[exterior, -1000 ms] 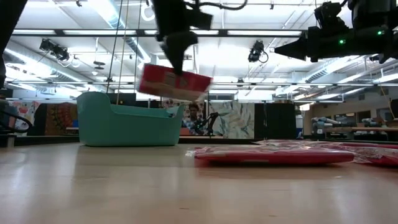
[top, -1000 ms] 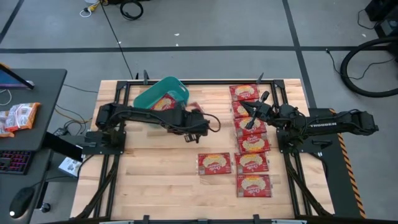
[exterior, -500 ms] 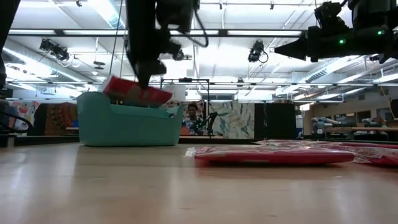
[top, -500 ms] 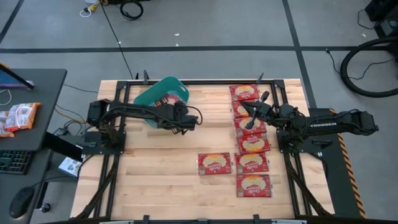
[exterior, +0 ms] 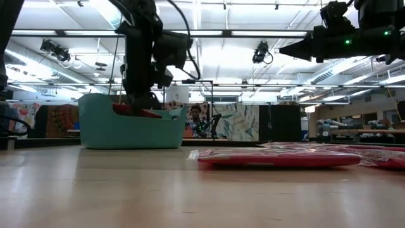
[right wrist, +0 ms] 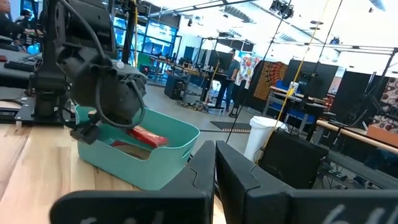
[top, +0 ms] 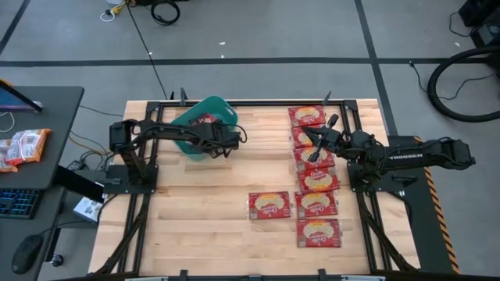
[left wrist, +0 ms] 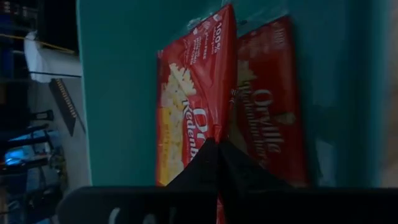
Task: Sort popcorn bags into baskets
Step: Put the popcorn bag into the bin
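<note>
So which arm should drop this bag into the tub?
Left. The left gripper is shut on a popcorn bag already down inside the teal tub. The right gripper waits above the row of bags, holding nothing.

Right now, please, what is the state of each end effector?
Left end effector: shut on a bag, inside the basket.
Right end effector: shut, holding nothing, above the row of bags on the table.
</note>
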### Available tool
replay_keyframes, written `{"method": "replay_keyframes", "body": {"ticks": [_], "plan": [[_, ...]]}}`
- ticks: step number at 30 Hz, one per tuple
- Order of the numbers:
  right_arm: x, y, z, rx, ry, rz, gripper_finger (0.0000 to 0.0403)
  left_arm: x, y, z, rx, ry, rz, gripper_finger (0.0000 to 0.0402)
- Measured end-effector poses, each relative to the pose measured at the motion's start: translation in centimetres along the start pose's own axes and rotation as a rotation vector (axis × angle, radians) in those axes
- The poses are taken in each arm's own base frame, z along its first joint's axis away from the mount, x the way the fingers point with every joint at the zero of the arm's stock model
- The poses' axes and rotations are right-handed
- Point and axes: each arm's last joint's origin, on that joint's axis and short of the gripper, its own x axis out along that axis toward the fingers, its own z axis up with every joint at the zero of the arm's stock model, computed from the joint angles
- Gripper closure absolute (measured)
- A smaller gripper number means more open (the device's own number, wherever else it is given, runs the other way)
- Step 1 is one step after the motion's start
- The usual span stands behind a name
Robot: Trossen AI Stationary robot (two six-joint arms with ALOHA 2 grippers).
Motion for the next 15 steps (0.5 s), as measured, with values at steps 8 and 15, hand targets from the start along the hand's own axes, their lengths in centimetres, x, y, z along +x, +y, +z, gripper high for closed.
{"method": "replay_keyframes", "body": {"ticks": [8, 15], "plan": [[0.0, 0.0, 0.0, 0.000, 0.000, 0.000, 0.0383, 0.1, -0.1, 0.2, -0.026, -0.017, -0.022, 0.0330], [0.0, 0.0, 0.0, 0.000, 0.000, 0.000, 0.0383, -2.9, 0.0, 1.7, -0.008, -0.089, -0.079, 0.0281]]}}
